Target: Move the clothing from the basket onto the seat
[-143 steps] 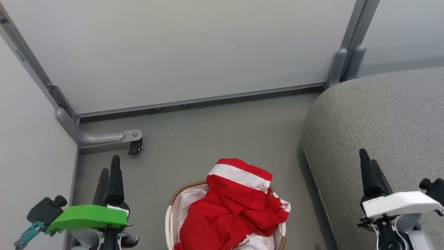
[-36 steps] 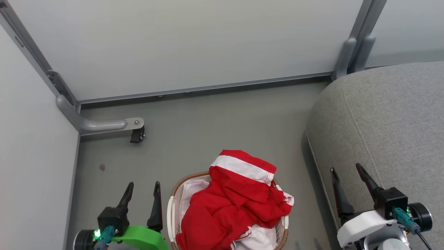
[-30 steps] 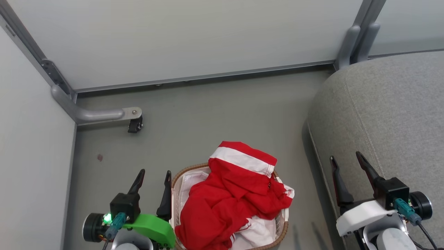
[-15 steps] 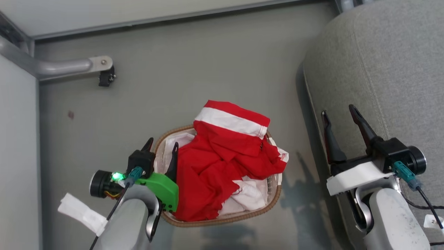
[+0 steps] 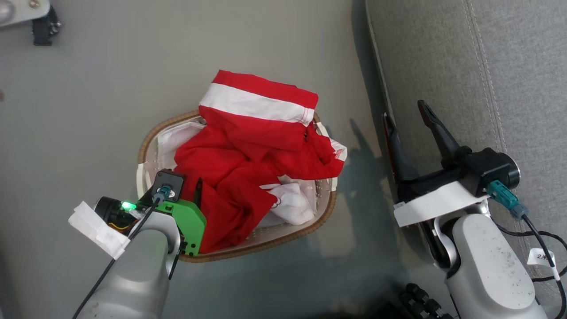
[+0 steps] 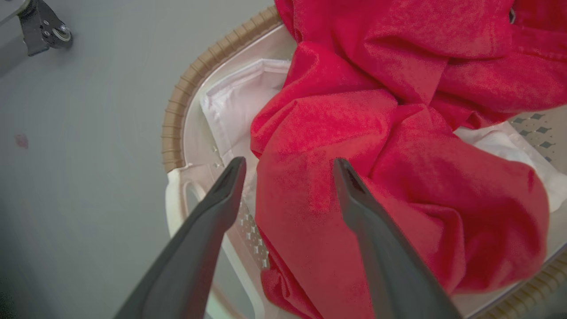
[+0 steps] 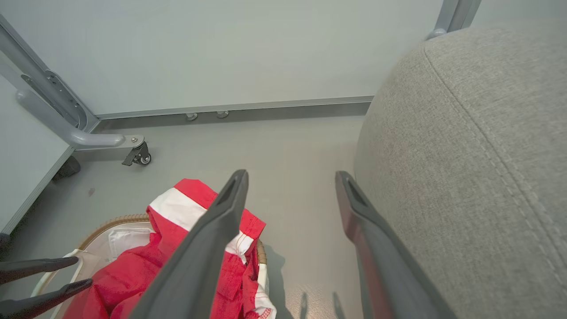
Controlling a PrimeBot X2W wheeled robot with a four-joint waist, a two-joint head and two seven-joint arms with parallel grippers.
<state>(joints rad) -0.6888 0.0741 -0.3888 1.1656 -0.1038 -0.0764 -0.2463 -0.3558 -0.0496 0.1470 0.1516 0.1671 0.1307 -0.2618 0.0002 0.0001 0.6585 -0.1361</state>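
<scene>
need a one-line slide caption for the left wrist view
Open left gripper poised over the red clothing heaped in the basket, fingers straddling the fabric's edge near the woven rim.

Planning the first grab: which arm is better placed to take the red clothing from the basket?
Left. The left tool hangs open over the bright red, white-banded clothing in the white oval brown-rimmed basket, fingers straddling a fold. The right tool hovers open by the grey fabric seat, off the basket.
</scene>
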